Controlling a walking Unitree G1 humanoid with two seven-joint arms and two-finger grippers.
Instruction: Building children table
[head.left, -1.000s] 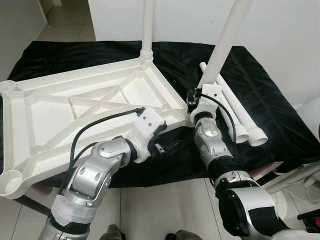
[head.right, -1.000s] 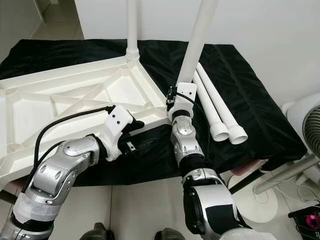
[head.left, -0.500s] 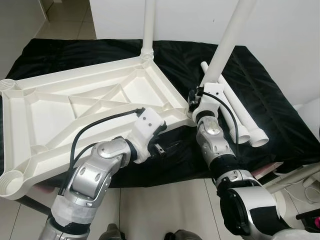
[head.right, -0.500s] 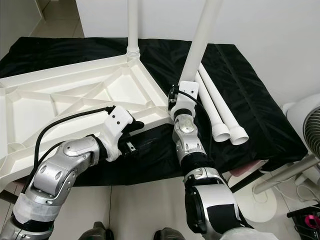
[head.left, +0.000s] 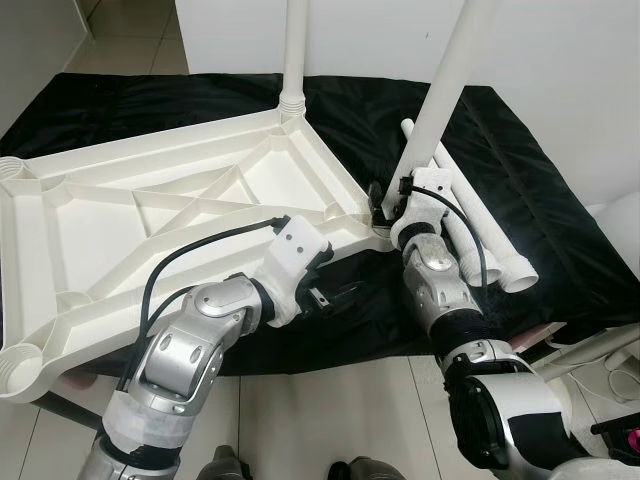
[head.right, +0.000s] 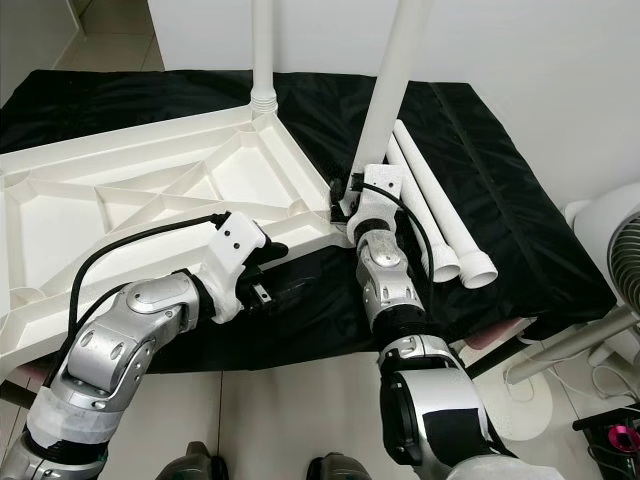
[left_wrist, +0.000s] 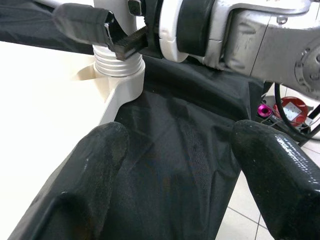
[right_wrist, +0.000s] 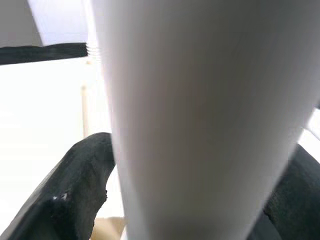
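Observation:
A white plastic tabletop (head.left: 150, 210) lies upside down on a black cloth. One white leg (head.left: 293, 60) stands in its far corner. My right gripper (head.left: 386, 208) is shut on a second white leg (head.left: 450, 80), low on the shaft, holding it nearly upright. In the left wrist view that leg's threaded end (left_wrist: 119, 62) sits at the near right corner socket (left_wrist: 122, 87). My left gripper (left_wrist: 175, 150) hovers open over the cloth just in front of that corner, nothing between its fingers (left_wrist: 95, 155).
Two loose white legs (head.left: 480, 235) lie side by side on the black cloth (head.left: 540, 220) to the right of my right arm. A white fan (head.right: 615, 260) stands off the right edge. Tiled floor lies below the front edge.
My right gripper has kept the leg's end against the tabletop's near right corner. The left arm has stayed in place.

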